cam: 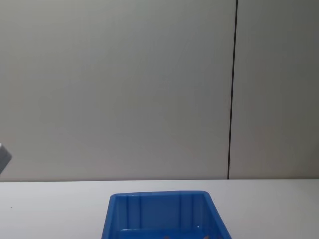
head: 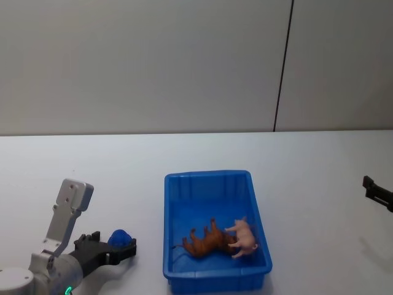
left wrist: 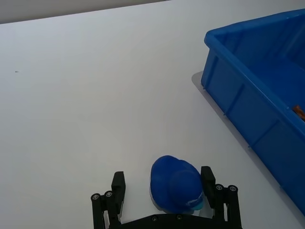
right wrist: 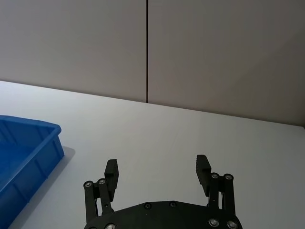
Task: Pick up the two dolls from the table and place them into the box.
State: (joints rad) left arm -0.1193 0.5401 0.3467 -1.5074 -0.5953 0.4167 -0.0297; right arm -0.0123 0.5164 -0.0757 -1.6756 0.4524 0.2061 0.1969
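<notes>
The blue box [head: 209,176] stands on the white table [head: 92,178] in front of me. Both dolls lie inside it near its front wall: the brown four-legged doll [head: 206,241] on its side and the pale pink doll [head: 247,236] touching it on the right. My left gripper [head: 124,247] rests low at the table's front left, left of the box [left wrist: 248,90], and is open. A small round blue object [left wrist: 176,183] sits between its fingers, close against one finger and apart from the other. My right gripper [right wrist: 157,167] is open and holds nothing, out at the far right [head: 376,188].
A grey wall with a dark vertical seam [head: 282,67] runs behind the table. The box [cam: 159,196] sits centrally in the chest view, and its corner [right wrist: 28,143] lies well to the side of the right gripper. Bare tabletop lies on both sides of the box.
</notes>
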